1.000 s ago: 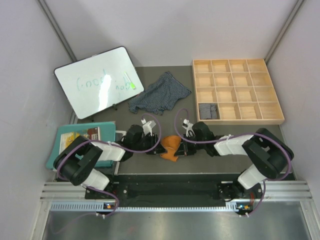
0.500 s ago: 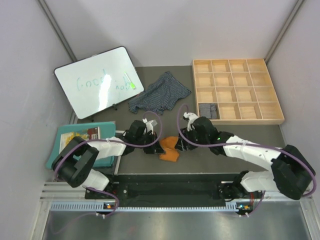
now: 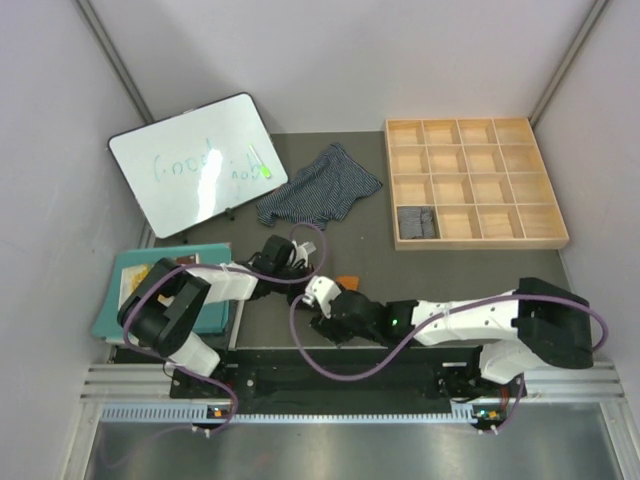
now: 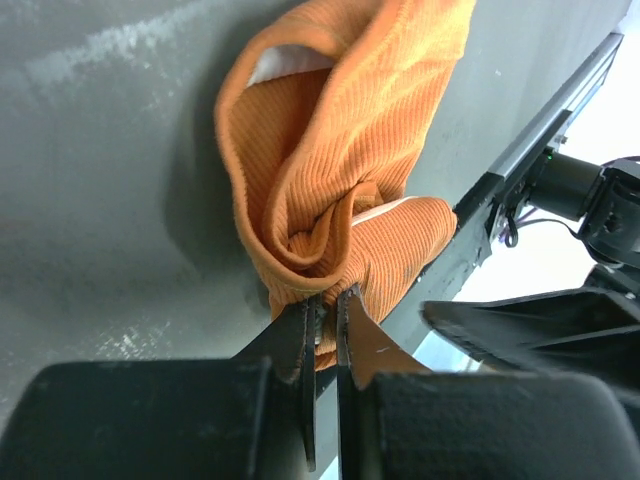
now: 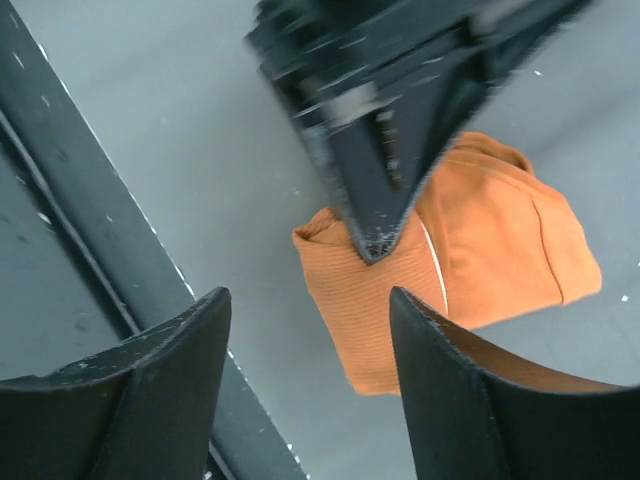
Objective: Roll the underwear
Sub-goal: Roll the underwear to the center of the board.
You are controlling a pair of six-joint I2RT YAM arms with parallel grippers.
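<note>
The rust-orange underwear [image 4: 330, 150] lies bunched on the grey table, and my left gripper [image 4: 327, 297] is shut on its near fold. My right gripper [image 5: 308, 295] hovers open just above that pair [image 5: 500, 260], its jaws wide and empty, with the left fingers [image 5: 375, 200] pinching the cloth below it. From above, only a sliver of orange [image 3: 347, 281] shows beside the right wrist [image 3: 330, 300]. The navy striped underwear [image 3: 318, 187] lies spread at the back. A grey pinstriped pair [image 3: 416, 221] sits rolled in a tray compartment.
A wooden compartment tray [image 3: 475, 130] stands at the back right. A whiteboard [image 3: 195, 163] leans at the back left. A teal mat [image 3: 115, 300] with a book lies at the near left. A black rail [image 5: 80, 200] runs along the table's near edge.
My right gripper opened, let go of the orange pair and swung left, low over it. My left gripper closed on the orange pair's fold.
</note>
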